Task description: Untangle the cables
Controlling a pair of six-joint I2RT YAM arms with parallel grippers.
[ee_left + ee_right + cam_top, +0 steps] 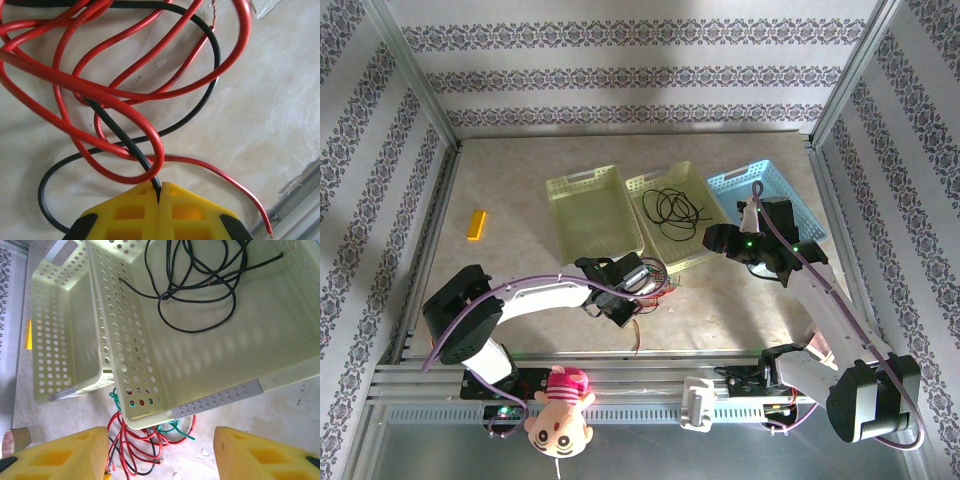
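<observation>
Beige surface (750, 310) carries a yellow-green basket (665, 178) at centre, with a black cable (672, 210) coiled inside. Just near of it lies a tangle of red, black and green cables (658, 283). There the left fingers (165, 210) are closed on a black strand (120, 132). The right fingers (260, 455) hang open over the basket's near edge.

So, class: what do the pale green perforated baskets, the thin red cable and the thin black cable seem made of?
The pale green perforated baskets: moulded plastic, slightly translucent, going by the even rows of holes and soft sheen. The thin red cable: glossy plastic or rubber sheath, with highlights along its bends; its core is hard to tell. The thin black cable: same sheath, duller.
</observation>
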